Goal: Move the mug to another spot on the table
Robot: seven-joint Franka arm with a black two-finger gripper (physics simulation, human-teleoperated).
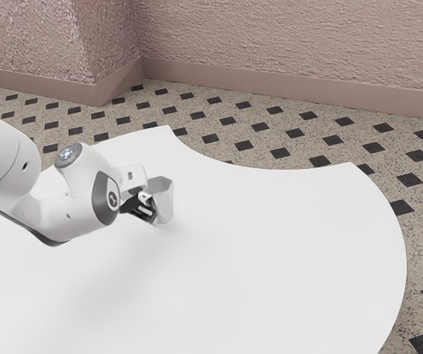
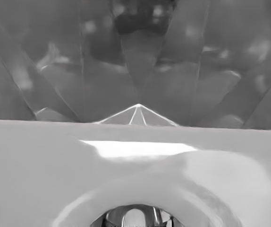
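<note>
Nearest, the white bench (image 1: 270,265) spreads wide and bare across the foreground, its rounded edge curving away at the exterior view's right. Farther in, toward the exterior view's left, the white arm (image 1: 49,210) lies low over the bench top, bent at its grey-banded joint and reaching to the right. At its end the black hand (image 1: 147,209) is pressed right up against the mug (image 1: 164,200), a small grey cup with flat, angled sides and its mouth turned upward. The mug sits at the hand's right side, in the left half of the bench and well away from every edge. A faint shadow lies on the bench just under it, and I cannot tell whether its base touches the surface. Whether the hand is open or closed on the mug I cannot tell either. From the wrist, grey facets and a pale curved band of the mug loom close under the hand. Beyond the bench's far edge is a speckled floor (image 1: 322,125) with dark diamond tiles, then a pinkish baseboard (image 1: 285,82) and a rough pink wall (image 1: 285,37).
</note>
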